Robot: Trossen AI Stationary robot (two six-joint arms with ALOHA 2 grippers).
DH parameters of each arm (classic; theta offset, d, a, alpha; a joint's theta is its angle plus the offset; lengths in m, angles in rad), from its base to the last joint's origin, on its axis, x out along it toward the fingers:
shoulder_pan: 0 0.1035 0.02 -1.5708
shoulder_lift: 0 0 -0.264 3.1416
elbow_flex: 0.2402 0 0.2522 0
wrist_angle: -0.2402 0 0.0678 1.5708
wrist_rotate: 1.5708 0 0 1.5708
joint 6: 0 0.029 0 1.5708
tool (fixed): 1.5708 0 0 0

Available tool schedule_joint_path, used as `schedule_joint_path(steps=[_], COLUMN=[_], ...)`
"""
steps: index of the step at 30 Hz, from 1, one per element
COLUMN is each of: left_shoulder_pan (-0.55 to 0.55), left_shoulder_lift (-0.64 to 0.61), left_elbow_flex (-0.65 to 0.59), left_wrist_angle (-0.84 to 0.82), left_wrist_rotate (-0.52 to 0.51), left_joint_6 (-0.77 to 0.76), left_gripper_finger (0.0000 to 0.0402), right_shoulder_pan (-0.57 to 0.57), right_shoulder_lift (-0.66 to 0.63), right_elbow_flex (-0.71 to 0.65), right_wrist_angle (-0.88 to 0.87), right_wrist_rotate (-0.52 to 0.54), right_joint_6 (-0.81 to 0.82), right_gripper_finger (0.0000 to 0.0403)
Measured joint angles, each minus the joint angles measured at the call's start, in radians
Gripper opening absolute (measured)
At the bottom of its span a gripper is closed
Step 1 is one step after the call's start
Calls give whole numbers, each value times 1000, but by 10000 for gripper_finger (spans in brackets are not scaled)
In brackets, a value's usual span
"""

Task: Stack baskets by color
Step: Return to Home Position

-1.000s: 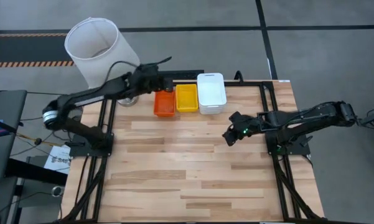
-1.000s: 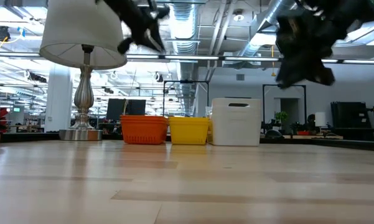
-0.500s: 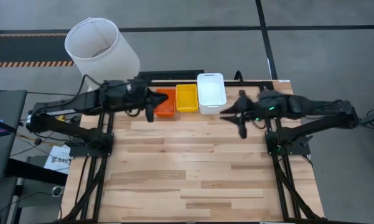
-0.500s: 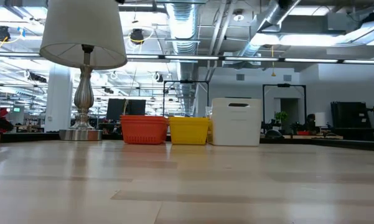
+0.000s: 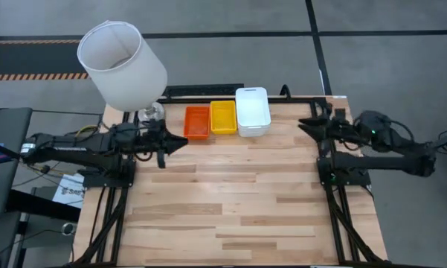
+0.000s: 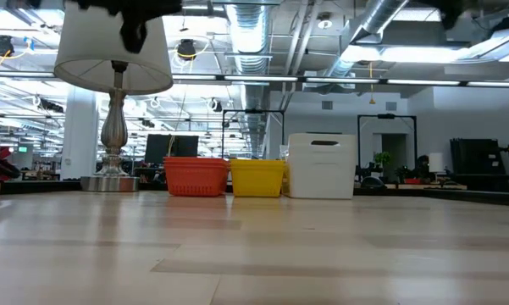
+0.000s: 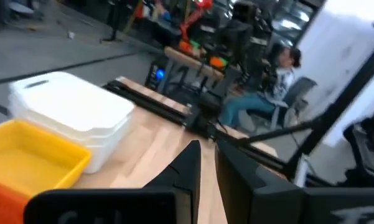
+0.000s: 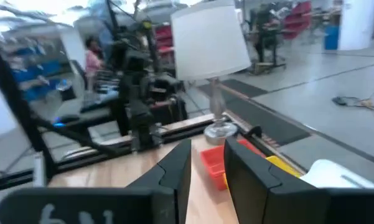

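At far edge: baskets [image 5: 223,117] abreast; left end effector [image 5: 182,141], right end effector [image 5: 304,123] flanking.

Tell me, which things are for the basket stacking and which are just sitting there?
For the job: orange baskets, yellow baskets, white baskets, lined up at the far edge of the table; left gripper, right gripper, empty at the sides.
Just there: lamp, person seated in the room behind.

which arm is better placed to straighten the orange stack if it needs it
Left. The left gripper sits close beside the orange stack, while the right gripper lies beyond the white stack and yellow stack.
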Motion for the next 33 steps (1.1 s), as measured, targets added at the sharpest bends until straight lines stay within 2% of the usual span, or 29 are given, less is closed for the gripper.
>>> schedule_joint_path(steps=[9,12,15,21,24,30,33], left_shoulder_pan=[48,53,55,54,55,56,56], left_shoulder_lift=[-191,-216,-240,-316,-359,-447,-498], left_elbow_flex=[-274,-344,-409,-537,-542,-543,-543], left_wrist_angle=[41,63,117,169,119,67,27], left_wrist_rotate=[-33,-30,-28,-24,-28,-36,-39], left_joint_6=[-100,-131,-150,-219,-219,-124,-90], left_gripper_finger=[35,35,35,35,35,35,35], right_shoulder_pan=[-7,-3,5,2,-1,0,0], right_shoulder_lift=[-328,-325,-301,-327,-326,-328,-327], right_elbow_flex=[-232,-284,-324,-392,-398,-398,-399], right_wrist_angle=[-11,-26,53,96,82,64,31], right_wrist_rotate=[12,6,-8,-13,-10,-8,33], right_joint_6=[86,97,84,114,108,30,19], right_gripper_finger=[118,118,118,118,118,118,118])
